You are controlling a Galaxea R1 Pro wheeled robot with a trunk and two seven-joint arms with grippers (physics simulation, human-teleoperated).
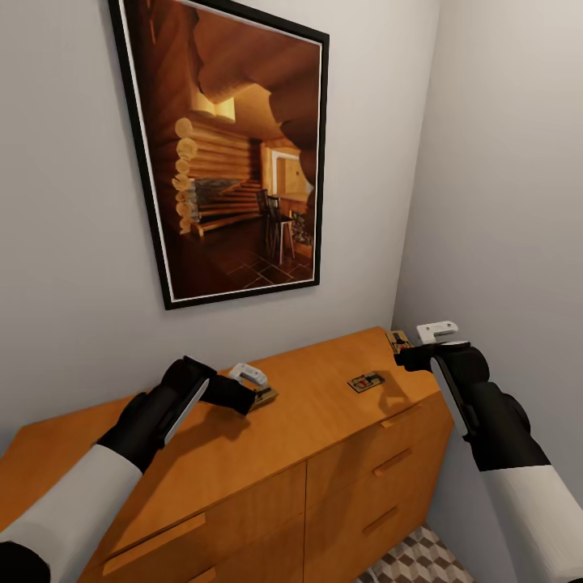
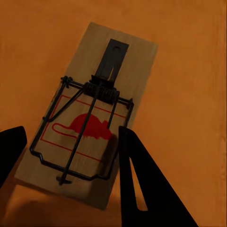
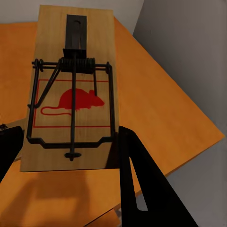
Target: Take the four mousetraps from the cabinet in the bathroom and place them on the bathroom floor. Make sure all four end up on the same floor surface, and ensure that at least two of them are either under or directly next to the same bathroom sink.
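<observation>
Two mousetraps show on the orange wooden dresser (image 1: pixel 324 421) and a third is held up above it by the right gripper, none on the tiled floor (image 1: pixel 421 563) yet. One trap (image 1: pixel 366 381) lies free on the dresser top, between the two arms and well apart from both.

Left trap (image 2: pixel 87 137): flat on the wood, wire bar and red mouse print up. The left gripper (image 1: pixel 257 394) is down over it, with one dark finger (image 2: pixel 142 189) touching the trap's long edge and the other finger (image 2: pixel 10 151) off the opposite side, apart from the board. The fingers stand apart around it, not clamped.

Right trap (image 3: pixel 75 94): held above the dresser's far corner by the wall, in the right gripper (image 1: pixel 402 352). It looks raised off the top in the right wrist view, a shadow lying beneath it, and the two fingers meet its opposite long edges, with the board between them. The fingers hold it, not merely flank it.

Risks, as judged:
- Thin slab, shallow purchase. A close on the left trap with one finger already touching could push it sideways rather than pinch it.
- Right trap is near the dresser edge and the wall gap; a slip there would likely drop it behind or beside the dresser.
- A pinch near one end may let the board pivot when lifted.
</observation>
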